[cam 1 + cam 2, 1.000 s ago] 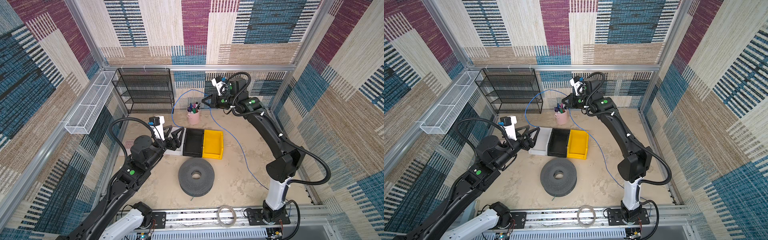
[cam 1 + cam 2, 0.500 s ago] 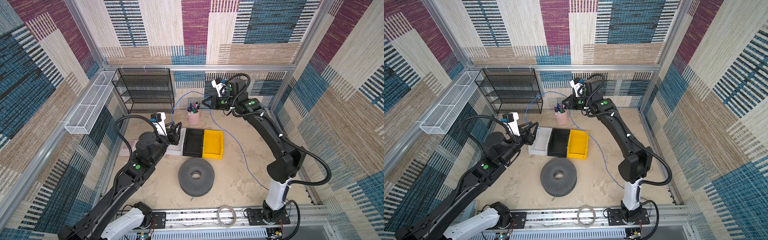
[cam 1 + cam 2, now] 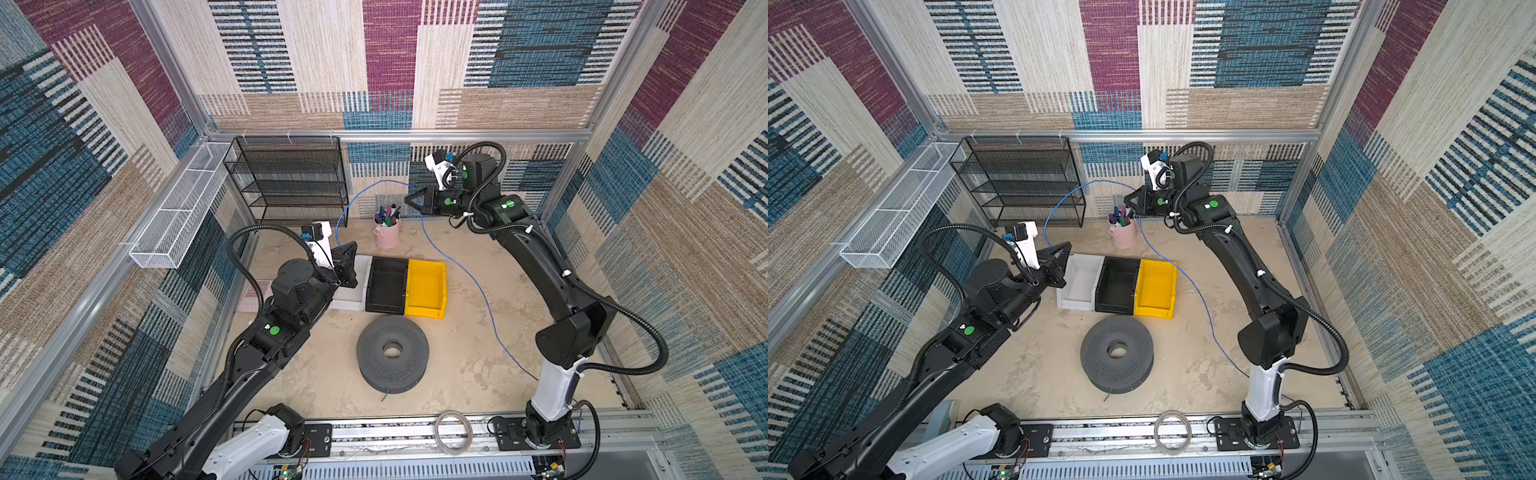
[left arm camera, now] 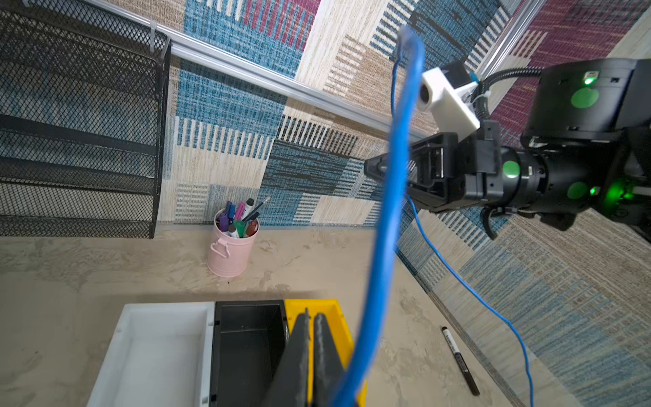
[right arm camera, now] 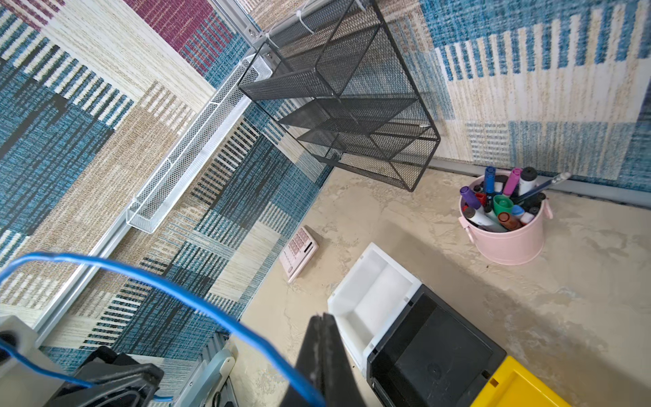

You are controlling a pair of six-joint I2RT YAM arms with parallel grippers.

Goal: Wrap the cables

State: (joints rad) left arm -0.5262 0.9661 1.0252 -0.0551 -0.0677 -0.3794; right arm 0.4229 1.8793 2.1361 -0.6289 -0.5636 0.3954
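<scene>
Blurred in the left wrist view, the blue cable (image 4: 384, 253) vanishes behind the right arm (image 3: 555, 386) at a top view's lower right; the left arm (image 3: 297, 286) half-hides what may be a calculator (image 3: 254, 296).

The blue cable (image 3: 478, 286) arches through the air from the left end effector (image 3: 350, 249) to the right end effector (image 3: 409, 199). From there it slants down across the desk (image 3: 465, 374), right of the three bins (image 3: 386, 286). A grey spool (image 3: 392, 353) stands just in front of the bins. Bare desk lies left of the spool and between spool and cable. A pink pen cup (image 3: 387, 235) and a mesh rack (image 3: 291, 183) crowd the back wall.
</scene>
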